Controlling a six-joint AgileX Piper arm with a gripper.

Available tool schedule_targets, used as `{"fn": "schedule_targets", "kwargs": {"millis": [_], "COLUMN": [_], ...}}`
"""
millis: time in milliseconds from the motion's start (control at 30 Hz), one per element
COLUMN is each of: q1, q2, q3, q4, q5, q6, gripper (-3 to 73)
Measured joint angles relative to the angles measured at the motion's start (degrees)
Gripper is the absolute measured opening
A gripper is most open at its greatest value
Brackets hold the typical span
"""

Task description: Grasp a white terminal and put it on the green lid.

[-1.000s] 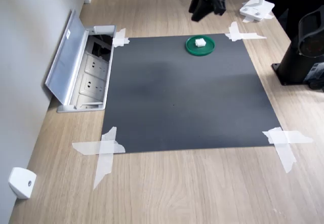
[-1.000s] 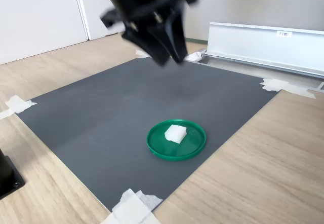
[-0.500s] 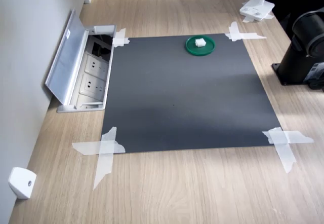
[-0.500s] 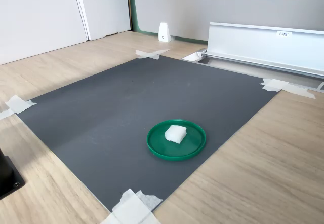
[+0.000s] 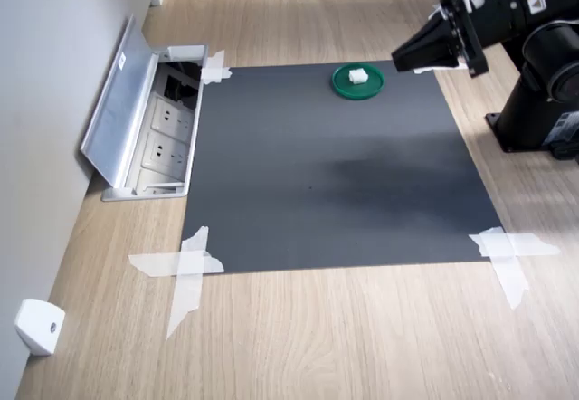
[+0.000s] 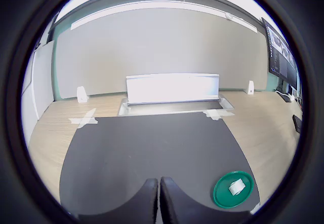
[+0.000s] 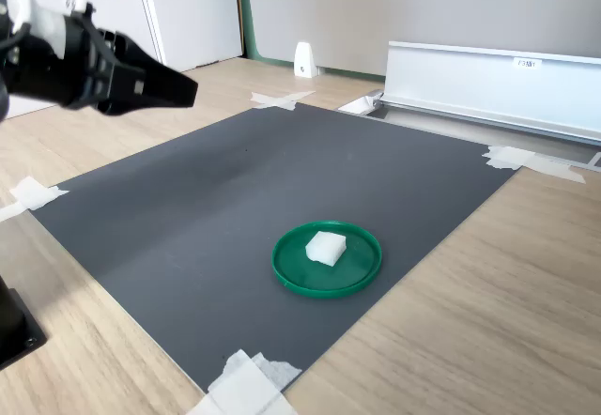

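A large dark-grey square mat (image 5: 335,165) is seen taped at its corners to a light wooden tabletop (image 5: 344,337). The black tapered gripper (image 5: 403,56) is held in the air well apart from the flat round dark-green plastic lid (image 5: 357,82), its fingers (image 6: 150,203) pressed together with nothing between them. The lid is placed near one mat corner, and the tiny white plastic terminal block (image 7: 326,247) is seen lying inside it.

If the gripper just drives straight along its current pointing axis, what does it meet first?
Probably the mat: the shut black gripper slants down over the dark grey mat, towards the open metal socket-box lid. Depth uncertain.
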Motion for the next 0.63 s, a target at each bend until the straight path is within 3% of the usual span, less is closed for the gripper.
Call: {"fn": "schedule_targets", "kwargs": {"millis": [633], "q1": [0.00], "q2": [-1.98], "q3": [0.26], "q4": [-0.09], "q5": [5.81], "q6": [-1.63], "gripper": [-0.5]}}
